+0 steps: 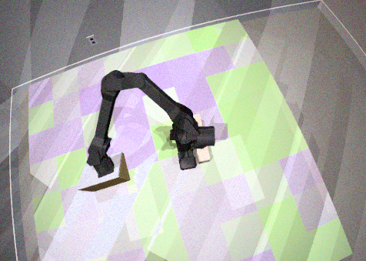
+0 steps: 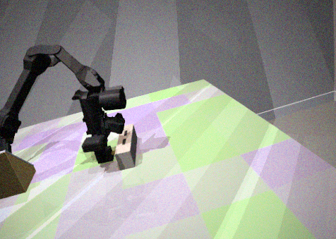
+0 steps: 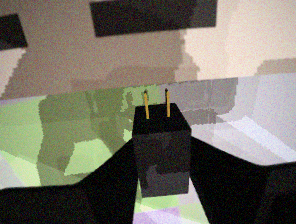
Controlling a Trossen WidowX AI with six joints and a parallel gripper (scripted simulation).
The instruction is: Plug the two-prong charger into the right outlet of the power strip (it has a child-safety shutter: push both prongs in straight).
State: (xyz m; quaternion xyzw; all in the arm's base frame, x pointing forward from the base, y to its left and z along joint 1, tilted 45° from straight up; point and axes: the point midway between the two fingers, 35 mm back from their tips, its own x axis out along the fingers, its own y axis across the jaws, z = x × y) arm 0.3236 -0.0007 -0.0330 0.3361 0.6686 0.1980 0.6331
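Observation:
The black two-prong charger (image 3: pixel 164 162) is held between the fingers of my gripper (image 3: pixel 158 139) (image 2: pixel 106 158) (image 1: pixel 188 164), which is shut on it. Its two thin gold prongs (image 3: pixel 167 104) point away from the wrist camera, toward the strip, and are outside any slot; their tips show just below the strip's near edge in the wrist view. The beige power strip (image 3: pixel 245 45) (image 2: pixel 121 152) (image 1: pixel 204 155) stands right beside the gripper. Two dark outlet openings show in it; the larger one (image 3: pixel 155 19) in the wrist view is above the prongs. The fingers hide the charger in the top and exterior views.
A brown wedge-shaped block (image 1: pixel 124 172) (image 2: pixel 18 175) is beside the arm's base. The black arm arches over the patterned green and purple table (image 1: pixel 246 101) (image 2: pixel 198 127). A small plate (image 1: pixel 91 36) with dark marks shows beyond the table's far edge. Shadows fall around the strip.

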